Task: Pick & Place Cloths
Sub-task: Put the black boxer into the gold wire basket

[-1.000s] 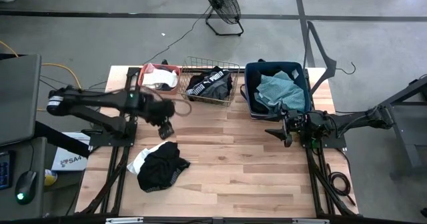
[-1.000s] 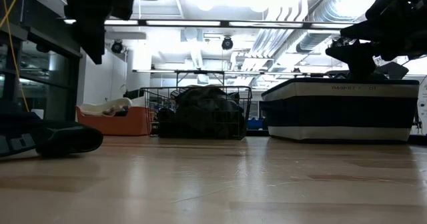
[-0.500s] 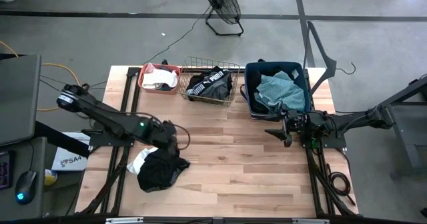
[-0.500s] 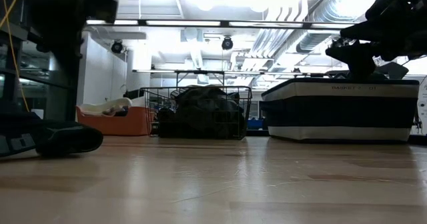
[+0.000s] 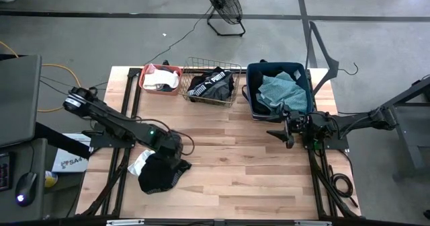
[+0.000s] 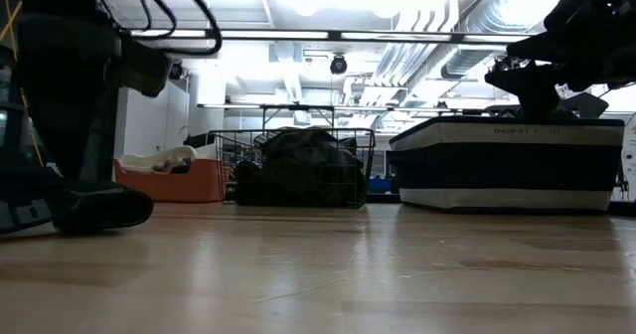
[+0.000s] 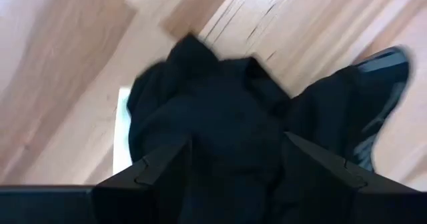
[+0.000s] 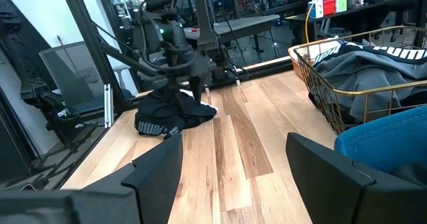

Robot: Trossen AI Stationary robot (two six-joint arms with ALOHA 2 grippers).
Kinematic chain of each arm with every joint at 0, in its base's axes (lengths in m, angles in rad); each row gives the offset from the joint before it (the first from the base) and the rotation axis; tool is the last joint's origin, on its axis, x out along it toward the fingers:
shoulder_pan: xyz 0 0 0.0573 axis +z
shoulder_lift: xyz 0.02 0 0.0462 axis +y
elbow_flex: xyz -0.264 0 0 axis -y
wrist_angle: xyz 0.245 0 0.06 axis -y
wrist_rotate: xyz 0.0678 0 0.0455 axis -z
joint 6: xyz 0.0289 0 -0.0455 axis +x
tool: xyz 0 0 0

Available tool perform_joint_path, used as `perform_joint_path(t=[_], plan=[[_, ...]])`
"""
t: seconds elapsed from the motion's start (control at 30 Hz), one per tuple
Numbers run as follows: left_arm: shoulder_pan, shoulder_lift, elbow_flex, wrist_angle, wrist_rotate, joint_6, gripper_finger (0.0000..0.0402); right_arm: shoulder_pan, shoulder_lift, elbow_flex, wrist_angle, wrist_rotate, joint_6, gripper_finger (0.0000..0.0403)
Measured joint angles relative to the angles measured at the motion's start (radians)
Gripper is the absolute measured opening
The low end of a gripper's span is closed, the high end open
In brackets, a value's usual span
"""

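A black cloth point(image 5: 161, 173) lies bunched on the table's near left, with a white piece point(image 5: 140, 163) under its left edge. My left gripper point(image 5: 169, 148) points down right over the pile. In the left wrist view my left gripper point(image 7: 237, 144) is open, one finger on each side of the black cloth point(image 7: 220, 117). The right wrist view shows that same gripper point(image 8: 190, 84) at the top of the black cloth point(image 8: 170, 117). My right gripper point(image 5: 289, 128) waits open and level beside the dark blue bin point(image 5: 250, 91). My left gripper comes at the top of the black cloth's bunched middle point(image 7: 227, 137) from above with open fingers, one on each side. Whether the fingertips touch the fabric I cannot tell. The cloth lies slack on the table.
At the far edge stand a coral tub point(image 5: 143, 72) with white and black cloth, a wire basket point(image 5: 195, 63) with a black lettered garment point(image 5: 211, 85), and the bin holding a teal cloth point(image 5: 279, 90). Bare wood lies in the table's middle point(image 5: 242, 165).
My left gripper has swung from beside the coral tub toward the table's near edge and gone down over the black cloth, turning at the wrist as it went. Its fingers have stayed open. The cloth has not moved.
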Motion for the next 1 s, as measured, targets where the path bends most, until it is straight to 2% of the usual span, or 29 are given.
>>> perform_joint_path(t=[0.23, 0.43, 0.57, 0.73, 0.77, 0.9, 1.0], plan=[[0.0, 0.036, -0.04, 0.0, 0.007, -0.09, 0.0223, 0.0, 0.0, 0.0, 0.0, 0.0, 0.0, 0.0259], [0.001, 0.082, -0.047, 0.014, 0.003, -0.092, 0.0216, 0.0, 0.0, 0.0, 0.003, 0.0, 0.0, 0.0259], [0.0, 0.091, -0.046, 0.025, -0.016, -0.085, 0.0164, 0.0, 0.0, 0.0, 0.003, 0.0, 0.0, 0.0259], [0.0, 0.091, -0.047, 0.027, -0.046, -0.043, 0.0035, 0.0, 0.0, 0.0, 0.001, 0.0, 0.0, 0.0259], [0.0, 0.09, -0.046, 0.027, -0.049, -0.039, 0.0022, 0.0, 0.0, 0.0, 0.0, 0.0, 0.0, 0.0259], [0.0, 0.083, -0.027, 0.012, -0.056, -0.003, 0.0022, 0.0, 0.0, 0.0, 0.002, 0.0, 0.0, 0.0259], [0.0, 0.057, 0.033, -0.028, -0.08, 0.032, 0.001, 0.0, 0.0, 0.0, 0.002, 0.0, 0.0, 0.0259]])
